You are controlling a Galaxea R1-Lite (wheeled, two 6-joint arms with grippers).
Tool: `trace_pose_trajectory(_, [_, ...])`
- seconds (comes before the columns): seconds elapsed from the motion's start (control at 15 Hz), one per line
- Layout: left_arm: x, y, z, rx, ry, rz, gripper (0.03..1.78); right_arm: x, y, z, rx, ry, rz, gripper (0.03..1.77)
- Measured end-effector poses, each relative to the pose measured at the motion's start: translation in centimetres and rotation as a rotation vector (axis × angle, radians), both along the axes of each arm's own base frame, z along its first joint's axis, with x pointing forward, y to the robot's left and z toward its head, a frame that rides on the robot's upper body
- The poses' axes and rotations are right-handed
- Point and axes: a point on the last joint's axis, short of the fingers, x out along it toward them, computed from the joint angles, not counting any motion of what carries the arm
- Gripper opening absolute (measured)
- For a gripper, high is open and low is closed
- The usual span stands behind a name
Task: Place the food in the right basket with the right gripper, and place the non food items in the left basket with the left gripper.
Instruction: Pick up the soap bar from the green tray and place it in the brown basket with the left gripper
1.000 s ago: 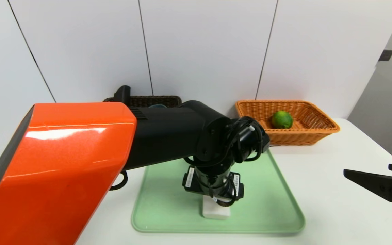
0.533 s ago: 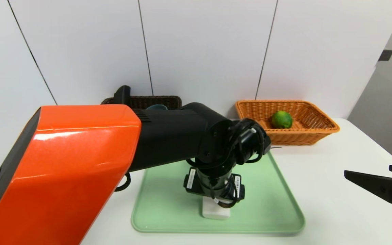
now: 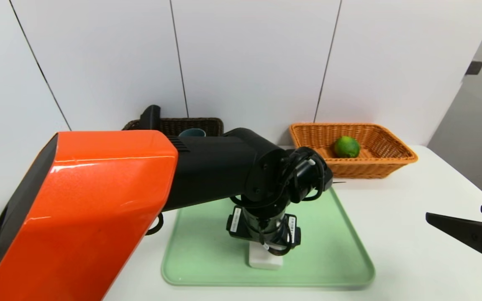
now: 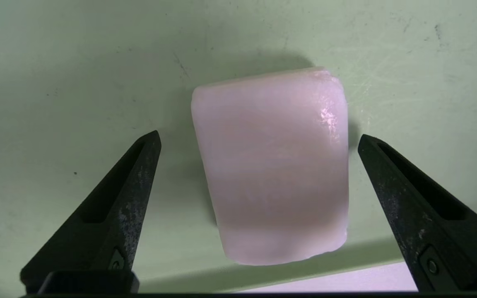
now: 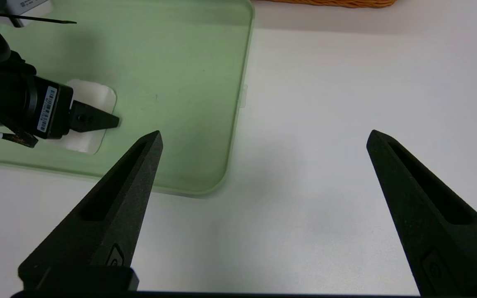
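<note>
A pale white soap-like block [image 4: 271, 165] lies flat on the green tray [image 3: 333, 246], near its front edge; in the head view only its front end [image 3: 266, 260] shows below my left wrist. My left gripper [image 4: 259, 140] hangs straight over the block, open, one finger on each side and neither touching. A green lime [image 3: 346, 146] rests in the orange right basket [image 3: 396, 161]. The dark left basket [image 3: 191, 124] stands behind my left arm, a teal object [image 3: 192, 132] showing in it. My right gripper [image 5: 263, 138] hovers open and empty over bare table at the right.
The tray's right rim [image 5: 238, 99] lies just left of my right gripper. My orange left arm [image 3: 82, 209] blocks the left part of the table in the head view. White wall panels stand close behind both baskets.
My left arm has settled lower over the block. My right gripper has barely moved.
</note>
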Motion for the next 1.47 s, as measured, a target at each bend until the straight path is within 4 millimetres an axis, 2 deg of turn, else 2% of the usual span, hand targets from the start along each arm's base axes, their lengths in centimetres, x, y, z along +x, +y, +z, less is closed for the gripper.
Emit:
trace_pose_trajectory(0.73, [0.08, -0.13, -0.40, 0.009, 0.004, 0.000, 1.69, -0.04, -0.02, 0.01, -0.001, -0.001, 0.001, 1.70])
trace_pose_trajectory(0.8, [0.09, -0.14, -0.44, 0.011, 0.003, 0.001, 1.60, -0.04, -0.02, 0.01, -0.001, -0.001, 0.002, 1.70])
trace_pose_trajectory(1.0, [0.15, -0.22, -0.61, 0.014, 0.001, 0.002, 1.12, -0.06, -0.01, -0.01, -0.002, 0.000, 0.002, 1.70])
trace_pose_trajectory(1.07, [0.17, -0.24, -0.66, 0.015, 0.001, 0.002, 1.03, -0.06, -0.01, -0.01, -0.001, 0.000, 0.003, 1.70])
trace_pose_trajectory(1.47, [0.19, -0.26, -0.79, 0.018, 0.004, 0.002, 0.98, -0.06, 0.01, -0.01, -0.001, 0.000, 0.006, 1.70])
